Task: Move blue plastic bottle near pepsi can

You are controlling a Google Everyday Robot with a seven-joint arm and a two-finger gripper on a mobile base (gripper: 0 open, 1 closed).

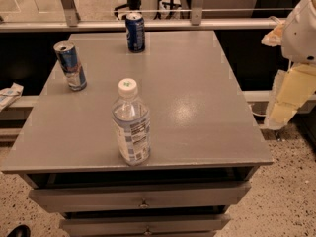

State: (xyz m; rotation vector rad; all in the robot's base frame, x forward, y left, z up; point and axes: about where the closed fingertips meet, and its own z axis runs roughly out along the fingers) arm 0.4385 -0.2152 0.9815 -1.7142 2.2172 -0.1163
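The blue plastic bottle [131, 125] is clear with a white cap and a pale blue-white label. It stands upright near the front edge of the grey table [197, 107]. The pepsi can [135, 31], dark blue with a silver top, stands upright at the table's far edge, well behind the bottle. My gripper [289, 100] hangs at the right edge of the view, beyond the table's right side, away from both and holding nothing that I can see.
A lighter blue-and-silver can [70, 65] with red marks stands tilted-looking at the table's left side. Two drawers [143, 196] sit under the tabletop. A rail [148, 24] runs behind the table. A speckled floor lies to the right.
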